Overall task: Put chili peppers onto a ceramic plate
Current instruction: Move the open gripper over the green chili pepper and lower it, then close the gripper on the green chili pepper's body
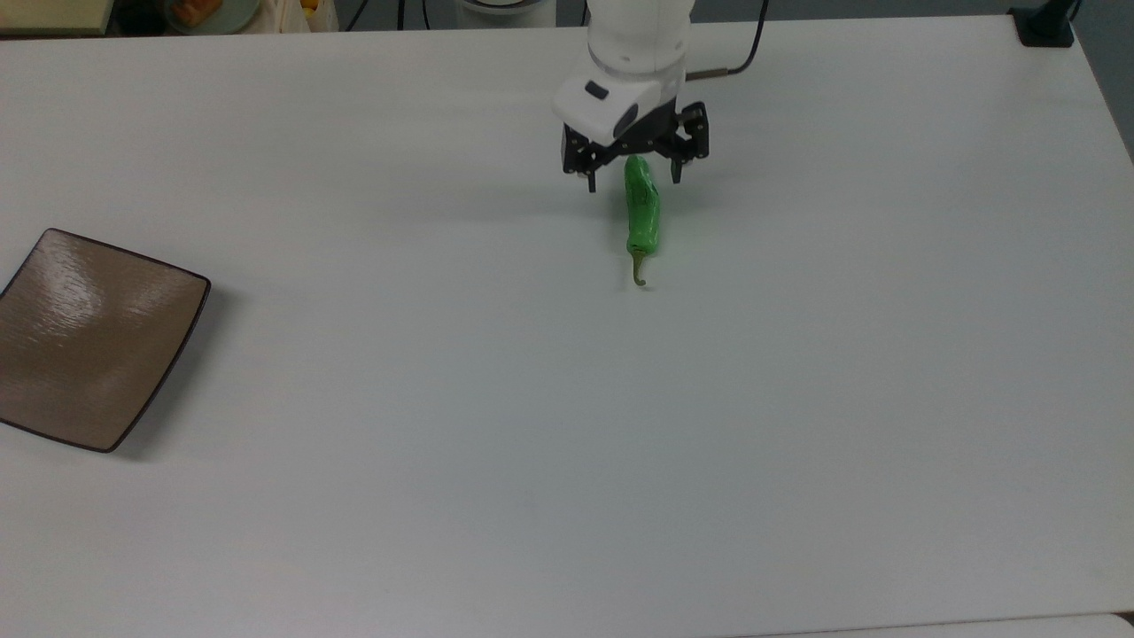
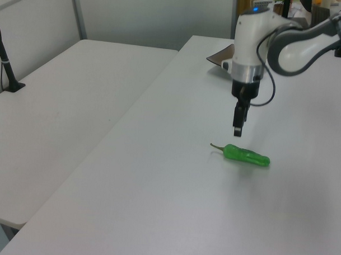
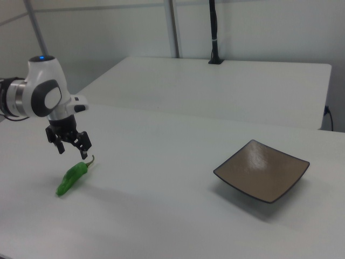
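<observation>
The green chili pepper lies on the white table, its stem toward the top view's bottom edge. My gripper hangs open over the pepper, one finger on each side of it in the top view, and does not touch it. In the left view the gripper hovers a little above the pepper. The right view shows the gripper just over the stem end of the pepper. The square brown ceramic plate rests bare at the top view's far left, also the plate at the right view's right.
A black post base stands at the top view's top right corner. A bowl with orange items sits beyond the table's far left edge. A second white table adjoins in the left view. The arm's cable trails behind the wrist.
</observation>
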`<state>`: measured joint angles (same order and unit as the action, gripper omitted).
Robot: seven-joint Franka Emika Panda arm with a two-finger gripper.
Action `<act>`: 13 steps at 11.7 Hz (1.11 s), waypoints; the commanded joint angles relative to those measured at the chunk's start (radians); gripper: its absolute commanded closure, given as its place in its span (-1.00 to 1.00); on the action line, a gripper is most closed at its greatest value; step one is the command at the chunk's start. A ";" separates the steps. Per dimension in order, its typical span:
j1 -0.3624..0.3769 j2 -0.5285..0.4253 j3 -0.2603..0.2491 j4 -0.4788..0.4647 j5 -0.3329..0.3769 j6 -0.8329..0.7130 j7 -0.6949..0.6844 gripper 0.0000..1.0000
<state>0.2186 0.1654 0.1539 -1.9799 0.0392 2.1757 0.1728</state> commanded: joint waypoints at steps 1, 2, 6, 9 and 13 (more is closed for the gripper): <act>0.022 0.052 -0.007 -0.023 0.021 0.065 0.007 -1.00; 0.022 0.066 0.001 -0.023 0.021 0.065 0.007 -1.00; 0.022 0.104 0.015 -0.036 0.018 0.087 0.005 -1.00; 0.022 0.117 0.018 -0.045 0.016 0.101 0.008 -0.85; 0.022 0.117 0.018 -0.040 0.002 0.102 0.030 0.76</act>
<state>0.2380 0.2952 0.1689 -2.0019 0.0392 2.2501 0.1825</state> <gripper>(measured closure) 0.300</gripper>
